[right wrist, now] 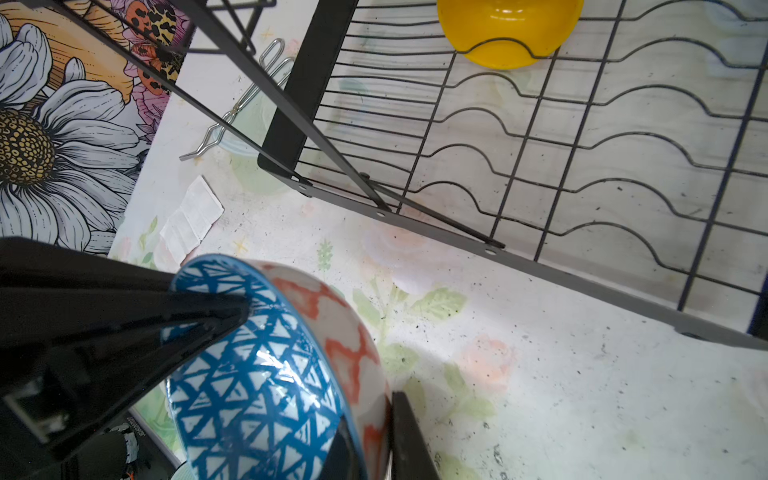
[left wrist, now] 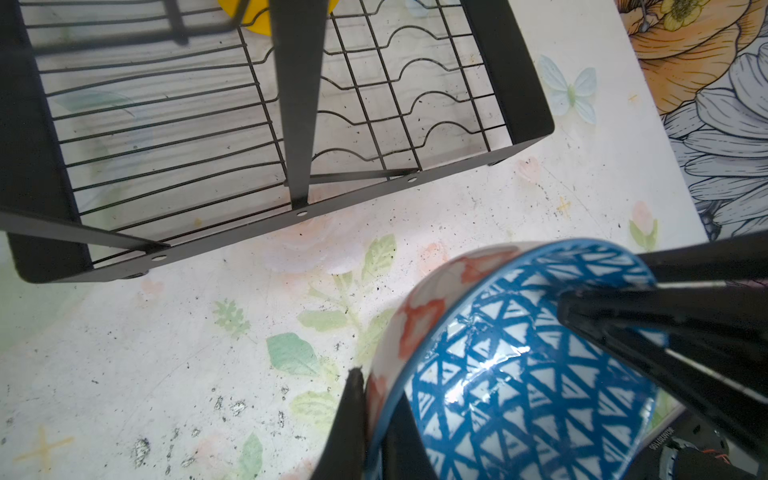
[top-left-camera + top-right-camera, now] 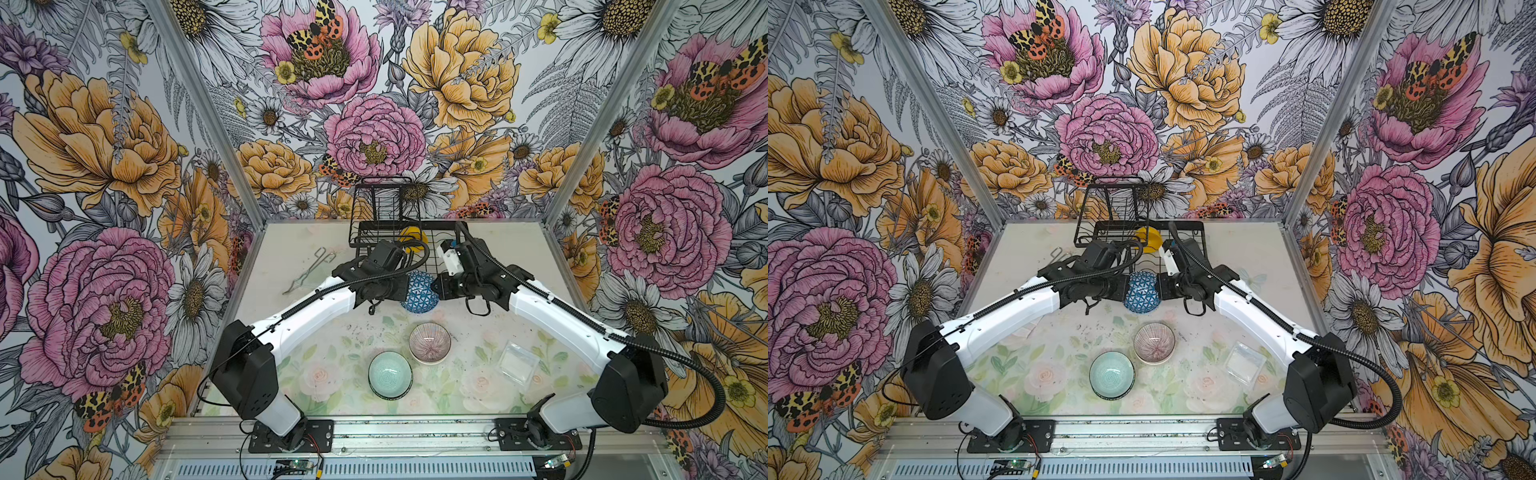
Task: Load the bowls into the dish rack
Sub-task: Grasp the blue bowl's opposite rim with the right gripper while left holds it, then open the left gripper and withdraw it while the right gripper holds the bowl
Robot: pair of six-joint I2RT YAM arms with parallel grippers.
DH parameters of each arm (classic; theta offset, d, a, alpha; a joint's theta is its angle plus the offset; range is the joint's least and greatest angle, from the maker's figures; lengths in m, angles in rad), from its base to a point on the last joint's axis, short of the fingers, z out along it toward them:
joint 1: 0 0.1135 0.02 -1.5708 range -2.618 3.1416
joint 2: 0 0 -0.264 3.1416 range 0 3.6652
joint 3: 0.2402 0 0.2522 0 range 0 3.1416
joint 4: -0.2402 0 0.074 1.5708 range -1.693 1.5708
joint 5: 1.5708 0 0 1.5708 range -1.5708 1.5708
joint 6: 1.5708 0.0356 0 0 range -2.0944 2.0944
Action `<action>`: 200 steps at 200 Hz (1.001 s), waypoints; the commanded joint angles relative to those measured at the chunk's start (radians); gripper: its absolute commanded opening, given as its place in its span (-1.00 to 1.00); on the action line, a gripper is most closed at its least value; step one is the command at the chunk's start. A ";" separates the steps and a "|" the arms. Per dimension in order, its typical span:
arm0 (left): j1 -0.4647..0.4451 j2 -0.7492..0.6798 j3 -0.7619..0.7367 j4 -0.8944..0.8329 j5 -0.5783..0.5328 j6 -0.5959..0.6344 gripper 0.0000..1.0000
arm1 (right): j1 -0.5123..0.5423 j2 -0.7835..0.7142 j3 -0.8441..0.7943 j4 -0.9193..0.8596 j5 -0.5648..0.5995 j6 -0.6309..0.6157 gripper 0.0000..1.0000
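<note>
A: Centre of the frame, the left tool point(image 3: 405, 290) and the right tool point(image 3: 434, 286) meet on the blue bowl point(image 3: 419, 293). It sits tilted between them, triangle-patterned inside turned up at the camera.

B: Check the left wrist view. One finger is inside the wall and one outside against the red pattern, so the left tool point(image 2: 376, 432) is pinched tight on the rim.

A: The right tool point(image 1: 380, 440) does the same on the opposite rim, closed onto the wall with a finger either side. Two grips, one bowl.

B: And that bowl is clear of the tabletop point(image 3: 511, 249).

A: Fair. The rack point(image 2: 232, 243) lies just above the bowl in both top views, its front rail near the bowl but apart from it.

B: One bowl is in there. The yellow bowl point(image 1: 507, 29) is tipped in the wavy slots, upper centre in a top view.

A: Lower centre, two more sit on the tabletop, open side up. There's the pink bowl point(image 3: 429, 343) and, down-left and just beside it, the teal bowl point(image 3: 390, 374).

B: The tub point(image 3: 518, 365) is off at the lower right and the tongs point(image 3: 309, 270) lie left of the rack, both well apart from the blue bowl.
</note>
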 commanded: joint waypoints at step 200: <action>0.044 -0.252 -0.039 -0.005 -0.058 0.055 0.97 | -0.026 -0.112 -0.080 0.012 0.076 -0.075 -1.00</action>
